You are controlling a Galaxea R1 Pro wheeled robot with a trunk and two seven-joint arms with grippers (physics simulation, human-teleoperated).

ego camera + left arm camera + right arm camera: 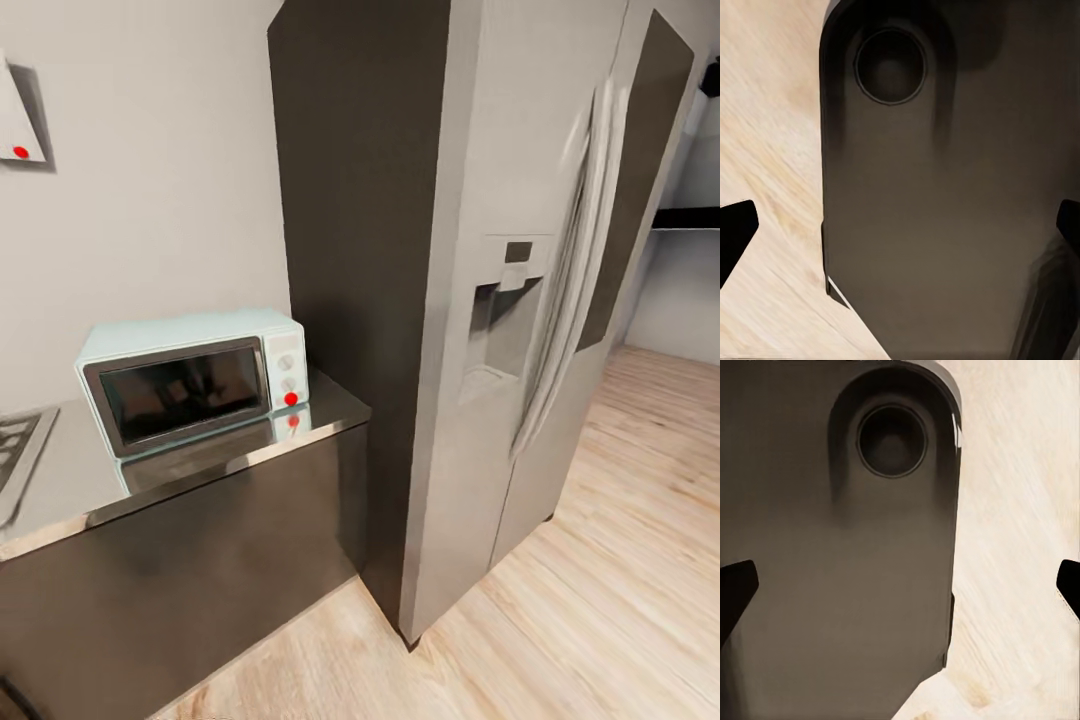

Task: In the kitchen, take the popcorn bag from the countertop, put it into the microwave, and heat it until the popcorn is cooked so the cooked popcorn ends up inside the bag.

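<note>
Where countertop ends: microwave nr fridge | floor open

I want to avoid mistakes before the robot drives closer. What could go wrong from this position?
1. The microwave door looks shut, so it must be opened before any loading.
2. The microwave sits near the countertop front edge; a hard pull might shift it.
3. The tall fridge stands right beside the counter, leaving little room on that side for an arm.

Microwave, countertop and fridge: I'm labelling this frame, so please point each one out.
microwave [175,392]: head view, on its dark glass door.
countertop [70,480]: head view, on bare steel in front of the microwave.
fridge [520,150]: head view, on its upper front door.
</note>
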